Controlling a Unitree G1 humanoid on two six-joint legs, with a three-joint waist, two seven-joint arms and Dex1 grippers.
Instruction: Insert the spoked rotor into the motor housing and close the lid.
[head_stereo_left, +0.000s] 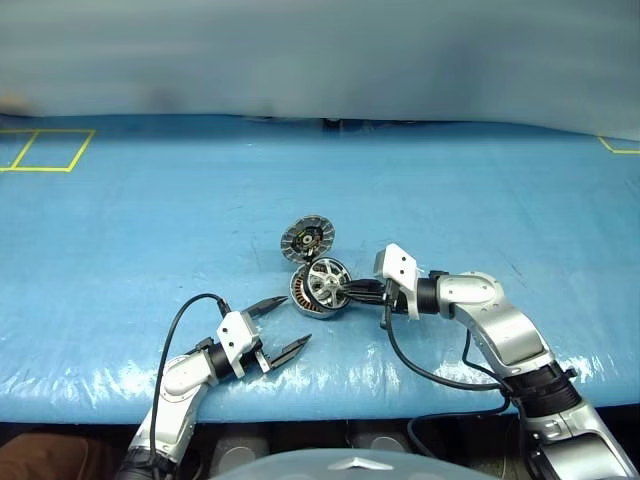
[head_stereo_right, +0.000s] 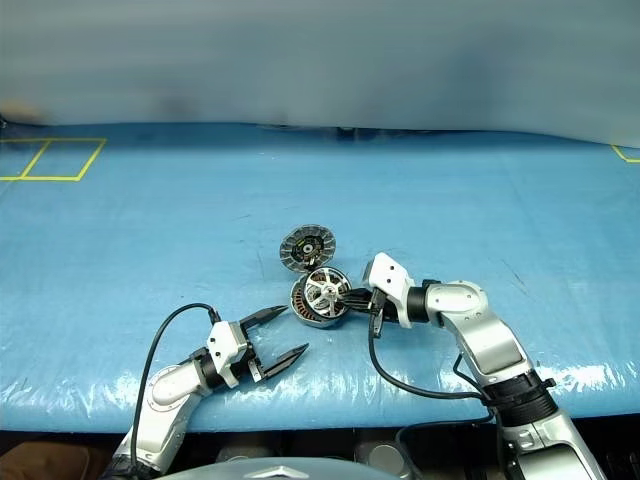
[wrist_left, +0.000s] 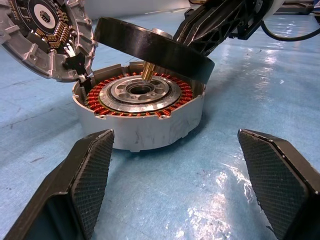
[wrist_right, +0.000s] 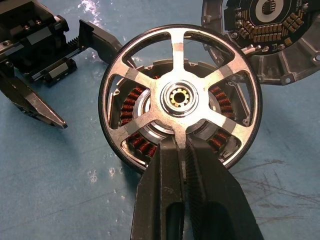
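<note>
A: Right wrist view first. What is the right claw (wrist_right: 186, 150) doing?

B: Its two black fingers (wrist_right: 162, 195) are pinched together on one spoke of the spoked rotor (wrist_right: 181, 97), close to the hub. That rotor is a black ring with flat silver spokes running out from a round hub with a small brass-coloured toothed centre.

A: And under it?

B: The motor housing (wrist_left: 145, 127), a shallow round cup of matt silver metal. A ring of copper-brown windings runs round a smooth silver centre. From the left wrist view the rotor is tilted above it. Its right edge is down near the housing rim, its left edge is raised, and a brass-coloured shaft shows between them. It is not seated flat.

A: The lid?

B: The lid (head_stereo_left: 307, 238) stands swung open on the far side of the housing, joined to it at the rim. Its inner face faces the camera: grey radial ribs round a dark centre with small gold-coloured parts.

A: Left side?

B: The left claw (head_stereo_left: 280, 325) is spread wide and grips nothing. Its fingers (wrist_left: 92, 172) have ribbed black pads. It sits low over the tabletop (head_stereo_left: 130, 220), near and to the left of the housing, aimed at it, clearly apart from it.

A: The surface?

B: A glossy blue sheet, lightly scuffed, with yellow tape lines (head_stereo_left: 45, 150) at the far left.
</note>
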